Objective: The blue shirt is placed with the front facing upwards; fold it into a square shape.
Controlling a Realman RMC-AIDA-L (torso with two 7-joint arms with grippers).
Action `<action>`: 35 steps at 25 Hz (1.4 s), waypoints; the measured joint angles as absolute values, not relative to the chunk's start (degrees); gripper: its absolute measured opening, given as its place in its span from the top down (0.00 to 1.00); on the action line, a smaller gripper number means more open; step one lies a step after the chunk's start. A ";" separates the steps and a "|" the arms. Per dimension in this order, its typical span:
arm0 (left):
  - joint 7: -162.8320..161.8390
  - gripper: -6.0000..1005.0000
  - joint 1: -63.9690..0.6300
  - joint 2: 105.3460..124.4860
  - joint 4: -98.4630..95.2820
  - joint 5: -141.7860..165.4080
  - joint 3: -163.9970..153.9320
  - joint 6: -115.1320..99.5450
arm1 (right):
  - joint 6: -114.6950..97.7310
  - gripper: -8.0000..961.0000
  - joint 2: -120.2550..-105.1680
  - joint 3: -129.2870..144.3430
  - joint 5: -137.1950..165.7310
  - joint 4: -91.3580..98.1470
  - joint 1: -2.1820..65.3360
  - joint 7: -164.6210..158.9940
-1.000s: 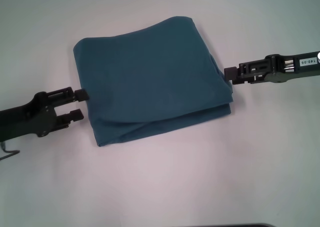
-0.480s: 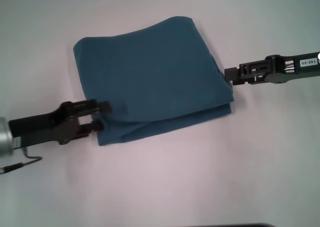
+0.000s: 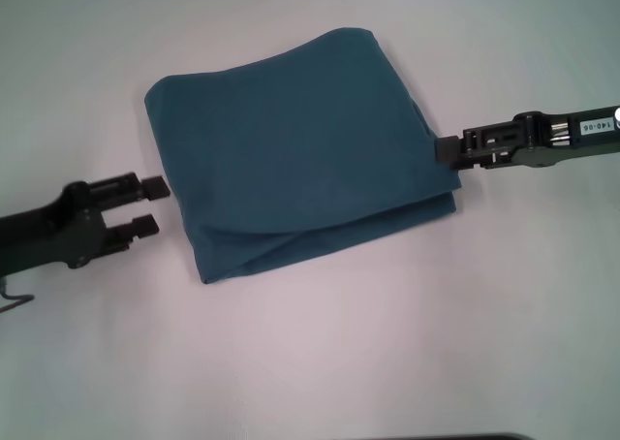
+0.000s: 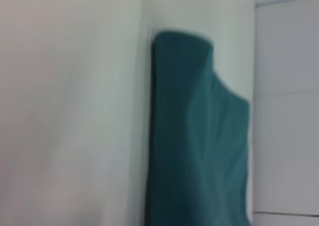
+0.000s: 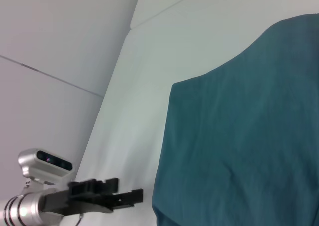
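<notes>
White tabletop (image 3: 320, 353) carries everything. Nearest, the left gripper (image 3: 150, 205) sits just beside the blue shirt's (image 3: 295, 159) left edge, fingers spread and holding nothing. The blue shirt lies folded into a rough square mid-table. At its right edge is the right gripper (image 3: 447, 150); I cannot tell its state.

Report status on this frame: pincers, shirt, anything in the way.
Left pincer open, just off the blue shirt, left side. Right pincer at its right edge, grip unclear. Shirt folded to a rough square, print hidden. Nothing in the way.
</notes>
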State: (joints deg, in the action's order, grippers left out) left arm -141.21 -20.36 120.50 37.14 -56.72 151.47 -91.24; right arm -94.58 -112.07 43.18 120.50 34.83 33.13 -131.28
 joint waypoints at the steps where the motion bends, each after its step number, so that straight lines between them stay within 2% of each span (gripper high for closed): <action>1: -141.04 0.30 -20.39 120.54 37.35 -56.72 152.45 -92.15 | -94.52 0.39 -112.11 43.22 120.50 34.82 33.13 -131.30; 8: -140.33 0.30 -23.38 123.30 37.09 -56.53 152.45 -92.46 | -94.13 0.39 -112.26 43.34 120.50 34.80 33.13 -131.40; 12: -140.69 0.30 -24.31 123.64 36.74 -56.26 150.63 -90.57 | -93.90 0.39 -112.23 43.34 120.50 34.43 33.13 -131.40; 16: -142.34 0.30 -24.31 123.19 35.54 -56.26 144.91 -85.33 | -93.57 0.39 -111.90 43.33 120.53 33.53 33.07 -131.33; 21: -141.50 0.30 -24.17 122.22 35.92 -58.24 147.18 -90.11 | -93.32 0.39 -111.46 43.03 120.56 33.35 33.05 -131.34; 27: -140.30 0.30 -23.85 119.95 36.39 -59.61 154.32 -99.92 | -94.47 0.39 -111.30 44.32 121.90 32.97 34.98 -133.69; 31: -140.25 0.30 -23.77 119.01 36.53 -59.68 156.77 -101.30 | -95.16 0.39 -111.79 47.86 125.31 28.91 39.88 -138.04; 35: -140.07 0.30 -23.86 118.79 37.15 -59.77 157.65 -102.09 | -95.57 0.39 -113.36 50.53 127.61 26.53 44.61 -138.85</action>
